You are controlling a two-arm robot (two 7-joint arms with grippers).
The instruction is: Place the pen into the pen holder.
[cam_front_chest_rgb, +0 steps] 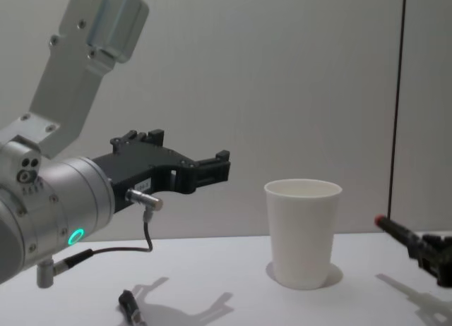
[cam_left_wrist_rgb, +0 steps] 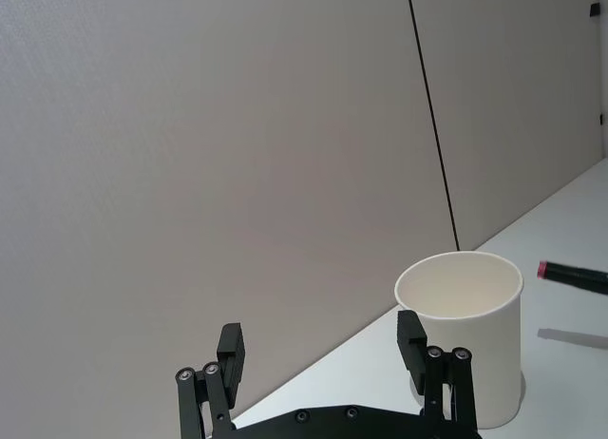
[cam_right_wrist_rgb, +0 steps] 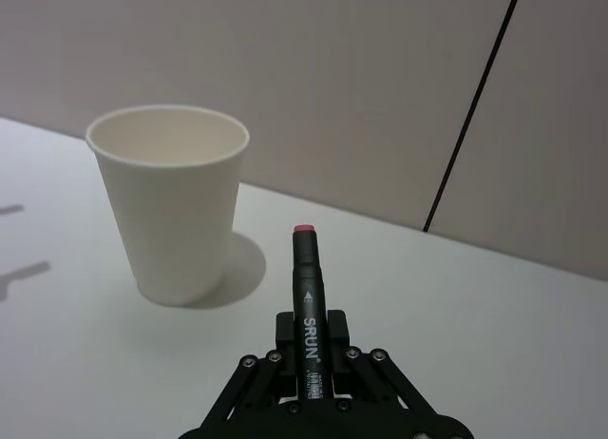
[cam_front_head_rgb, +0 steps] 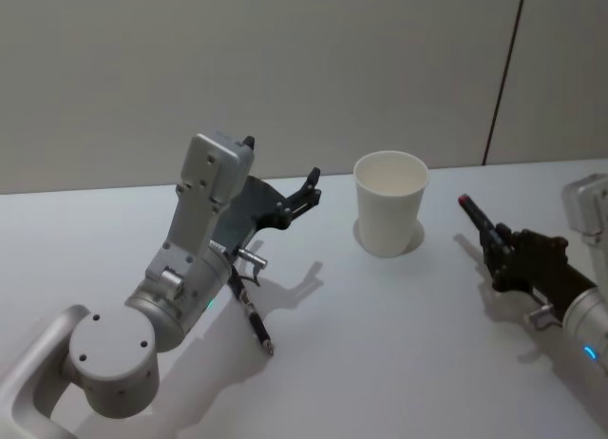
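Our right gripper [cam_right_wrist_rgb: 310, 359] clamps the pen [cam_right_wrist_rgb: 307, 287] right of the pen holder [cam_right_wrist_rgb: 176, 211]; our left gripper [cam_left_wrist_rgb: 321, 342] gapes wide near, perhaps, a second pen [cam_front_head_rgb: 255, 321].

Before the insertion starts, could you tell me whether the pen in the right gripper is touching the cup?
Apart. The head view shows bare table between the cup and the pen held in the right gripper.

Even, diffuse lighting from above. The white table [cam_front_head_rgb: 380, 344] is bright, without glare. The pen holder [cam_front_head_rgb: 389, 203] casts a short, soft shadow around its base; the left arm [cam_front_head_rgb: 204, 187] casts paler, doubled shadows on the tabletop.
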